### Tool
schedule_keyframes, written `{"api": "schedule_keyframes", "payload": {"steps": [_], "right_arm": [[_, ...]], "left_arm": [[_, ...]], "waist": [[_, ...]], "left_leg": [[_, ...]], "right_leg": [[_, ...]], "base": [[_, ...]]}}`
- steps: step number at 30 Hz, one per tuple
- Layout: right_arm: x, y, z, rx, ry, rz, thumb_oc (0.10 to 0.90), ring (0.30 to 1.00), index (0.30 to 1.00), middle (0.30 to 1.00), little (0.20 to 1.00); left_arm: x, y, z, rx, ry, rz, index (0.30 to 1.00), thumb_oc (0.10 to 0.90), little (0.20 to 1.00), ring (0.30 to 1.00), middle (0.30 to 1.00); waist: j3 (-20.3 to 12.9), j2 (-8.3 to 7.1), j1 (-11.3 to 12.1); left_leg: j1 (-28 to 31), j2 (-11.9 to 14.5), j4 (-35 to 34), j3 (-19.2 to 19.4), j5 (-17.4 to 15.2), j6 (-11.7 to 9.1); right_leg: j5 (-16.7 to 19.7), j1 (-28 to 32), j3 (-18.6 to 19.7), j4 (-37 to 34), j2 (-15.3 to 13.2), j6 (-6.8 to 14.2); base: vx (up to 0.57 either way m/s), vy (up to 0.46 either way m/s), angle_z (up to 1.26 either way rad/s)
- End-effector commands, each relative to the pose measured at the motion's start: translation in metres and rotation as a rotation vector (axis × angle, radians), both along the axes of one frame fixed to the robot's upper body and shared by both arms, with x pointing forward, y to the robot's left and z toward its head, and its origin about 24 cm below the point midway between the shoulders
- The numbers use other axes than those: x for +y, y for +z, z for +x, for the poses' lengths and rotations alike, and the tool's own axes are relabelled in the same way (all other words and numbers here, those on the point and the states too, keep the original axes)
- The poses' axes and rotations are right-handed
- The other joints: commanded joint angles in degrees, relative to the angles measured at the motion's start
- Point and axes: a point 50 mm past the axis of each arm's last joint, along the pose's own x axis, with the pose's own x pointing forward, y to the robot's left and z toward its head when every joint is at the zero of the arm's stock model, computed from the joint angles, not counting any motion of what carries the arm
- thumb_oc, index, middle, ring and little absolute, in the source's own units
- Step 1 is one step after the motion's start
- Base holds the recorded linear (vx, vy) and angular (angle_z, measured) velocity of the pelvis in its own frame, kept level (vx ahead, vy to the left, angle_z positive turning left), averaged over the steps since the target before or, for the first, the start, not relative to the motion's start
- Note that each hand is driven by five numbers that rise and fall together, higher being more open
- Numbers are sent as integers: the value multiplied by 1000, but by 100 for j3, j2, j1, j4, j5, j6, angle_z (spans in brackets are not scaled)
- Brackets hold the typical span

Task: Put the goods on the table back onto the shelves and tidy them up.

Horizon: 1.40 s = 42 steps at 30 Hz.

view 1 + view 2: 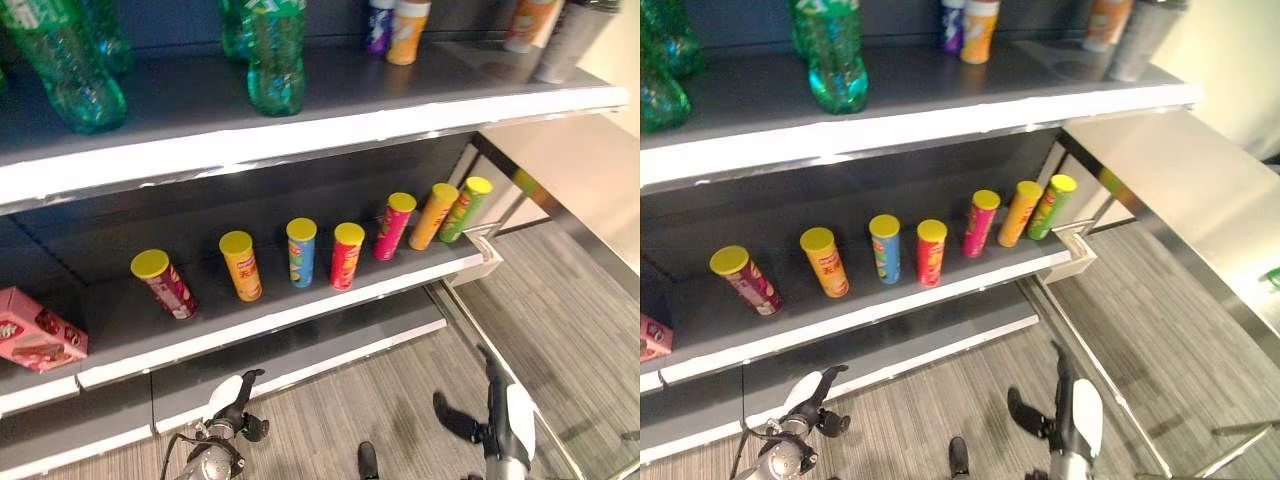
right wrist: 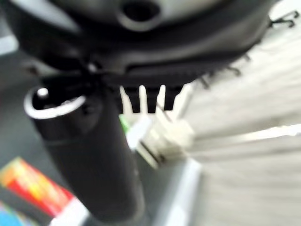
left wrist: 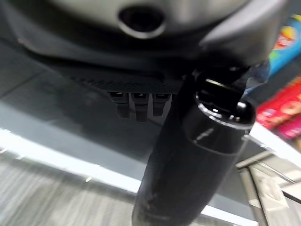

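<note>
Several chip cans with yellow lids stand in a row on the middle shelf point(image 1: 300, 312): a dark red one point(image 1: 165, 283) at the left, an orange one point(image 1: 241, 265), a blue one point(image 1: 300, 252), a red one point(image 1: 346, 256), and more leaning towards the right end, ending in a green one point(image 1: 464, 209). My left hand point(image 1: 232, 402) hangs low in front of the bottom shelf, open and holding nothing. My right hand point(image 1: 495, 415) hangs low over the floor to the right, also open and holding nothing. In the right wrist view its straight fingers point(image 2: 141, 101) point at the shelf's white corner bracket point(image 2: 164, 136).
Green bottles point(image 1: 275, 55) and a few cups point(image 1: 408, 30) stand on the upper shelf point(image 1: 330, 130). A pink box point(image 1: 35, 330) lies at the middle shelf's left end. A metal-framed table point(image 1: 1180, 200) juts out at the right, with something green point(image 1: 1270, 278) on it. Grey striped floor lies below.
</note>
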Motion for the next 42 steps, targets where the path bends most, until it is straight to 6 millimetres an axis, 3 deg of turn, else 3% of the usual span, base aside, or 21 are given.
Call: {"api": "schedule_keyframes", "payload": {"steps": [1,2,3,6,12,20,27,38,39,42], "right_arm": [[9,-4,19,-12,12,172,800,900,900,900,900],[11,-13,10,54,3,210,800,900,900,900,900],[12,-36,-10,215,-24,265,800,900,900,900,900],[16,-52,-24,329,-50,292,800,900,900,900,900],[26,-63,-49,442,-41,322,800,900,900,900,900],[31,-63,-49,451,16,317,800,900,900,900,900],[32,-61,-49,453,59,309,800,900,900,900,900],[33,-50,-37,397,197,285,800,900,900,900,900],[34,-50,-37,399,209,281,800,900,900,900,900],[35,-48,-34,389,236,278,800,900,900,900,900]], "left_arm": [[2,31,44,-157,-63,-13,900,800,900,900,900],[-2,33,47,-159,-75,-27,900,800,900,900,900],[-10,37,55,-161,-115,-51,900,800,900,900,900],[-19,46,67,-188,-154,-60,900,800,900,900,900],[-39,64,96,-255,-196,-70,900,800,900,900,900],[-52,88,129,-355,-180,-31,900,800,900,900,900],[-49,97,140,-383,-149,-7,900,800,900,900,900],[-27,116,159,-436,-68,89,900,800,900,900,900],[-25,117,161,-441,-64,95,900,800,900,900,900],[-22,122,163,-456,-49,97,900,800,900,900,900]], "waist": [[-73,-154,104],[-83,-157,83],[-79,-145,67],[-72,-135,7],[-55,-57,-158],[56,69,-385],[104,110,-473],[270,86,-802],[268,111,-813],[312,89,-849]], "left_leg": [[374,686,79,-111,-130,-552],[392,693,72,-114,-130,-553],[417,711,78,-145,-150,-562],[436,710,62,-147,-119,-557],[482,741,53,-81,-99,-580],[387,839,53,35,-37,-637],[291,938,53,61,36,-680],[195,1186,53,254,196,-778],[255,1205,53,238,68,-827],[255,1253,53,287,100,-843]], "right_leg": [[19,229,-286,130,-304,432],[6,248,-271,141,-292,428],[-31,284,-254,185,-269,418],[-36,277,-186,214,-260,401],[-54,248,-70,220,-232,378],[-30,37,127,214,-172,353],[-40,-95,171,258,-124,327],[-197,-619,488,721,197,178],[-328,-608,501,767,218,199],[-384,-705,540,893,291,171]], "base": [[-33,-34,-3],[-34,-40,-3],[0,0,0],[0,0,0],[-10,-22,-5],[-29,-37,-14],[-13,-41,-10],[0,-53,-12],[59,-25,-12],[14,-31,-17]]}}
